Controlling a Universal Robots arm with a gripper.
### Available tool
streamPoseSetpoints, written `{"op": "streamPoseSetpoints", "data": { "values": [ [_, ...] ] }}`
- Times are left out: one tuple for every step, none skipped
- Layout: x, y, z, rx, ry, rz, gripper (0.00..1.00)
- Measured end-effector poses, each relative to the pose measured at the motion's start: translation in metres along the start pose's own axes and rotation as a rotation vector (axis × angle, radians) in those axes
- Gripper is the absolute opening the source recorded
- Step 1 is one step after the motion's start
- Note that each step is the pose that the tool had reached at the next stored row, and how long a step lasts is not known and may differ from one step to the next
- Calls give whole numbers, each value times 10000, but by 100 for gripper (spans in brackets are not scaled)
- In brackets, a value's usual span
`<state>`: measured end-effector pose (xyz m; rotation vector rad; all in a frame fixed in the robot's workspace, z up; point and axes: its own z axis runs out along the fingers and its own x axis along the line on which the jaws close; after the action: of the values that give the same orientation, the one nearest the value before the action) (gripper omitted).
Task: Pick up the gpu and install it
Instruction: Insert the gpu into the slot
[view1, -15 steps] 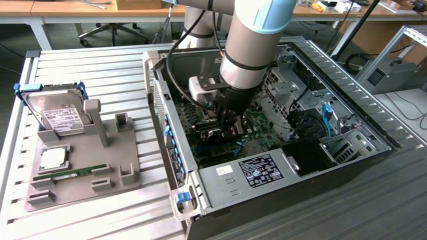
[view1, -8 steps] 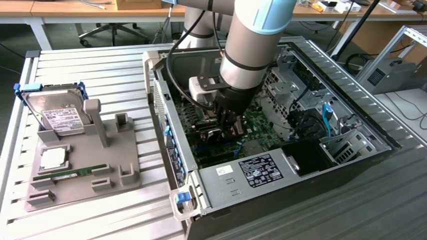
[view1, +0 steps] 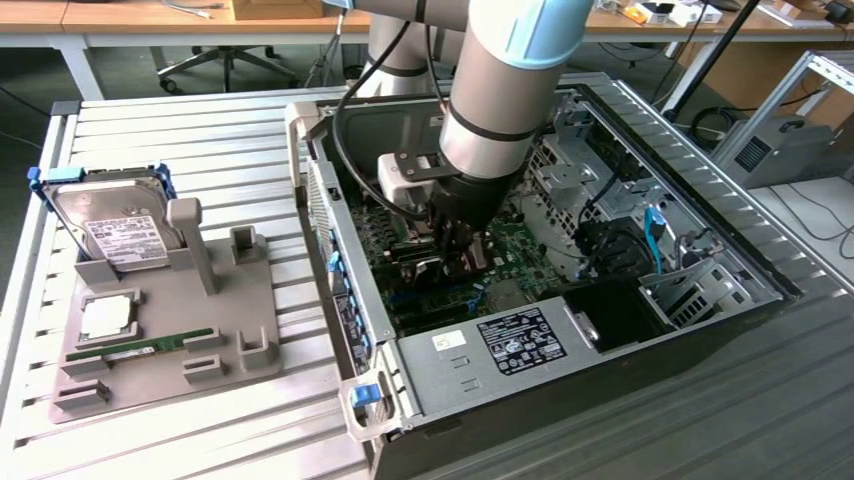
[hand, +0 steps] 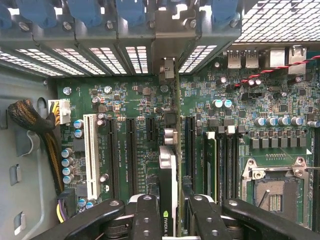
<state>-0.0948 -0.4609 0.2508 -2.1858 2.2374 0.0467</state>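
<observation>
Gpu (hand: 168, 170) gripped edge-on over the motherboard (hand: 135, 125), inside the open computer case (view1: 747, 250).

Exterior view: gripper (view1: 454, 262) lowered into the case at centre, card mostly hidden beneath it. At 9 o'clock, grey fixture tray (view1: 254, 370) carrying hard drive (view1: 118, 235) and memory stick (view1: 140, 345).
Wrist view: fingers (hand: 145, 215) clamped on the gpu, standing on edge, long axis running 12 to 6 o'clock, silver bracket end toward the rear slot openings (hand: 115, 57). Black expansion slots close on both flanks; white slot (hand: 91, 155) at 9 o'clock; empty CPU socket (hand: 275, 192) at 4 o'clock.
</observation>
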Motion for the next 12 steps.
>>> {"op": "streamPoseSetpoints", "data": {
  "values": [
    [0,0,2,1,-1,0,27],
    [0,0,3,1,-3,0,27],
    [0,0,3,1,-2,0,27],
    [0,0,3,0,-2,1,27],
    [0,0,3,1,-2,0,27],
    [0,0,3,1,-2,0,27],
    [0,0,3,0,-1,0,27],
    [0,0,3,0,-2,0,27],
    [0,1,3,1,-1,0,27],
    [0,1,3,1,-1,0,27],
    [0,3,2,0,0,0,27],
    [0,5,2,0,0,0,27]
  ]
}}
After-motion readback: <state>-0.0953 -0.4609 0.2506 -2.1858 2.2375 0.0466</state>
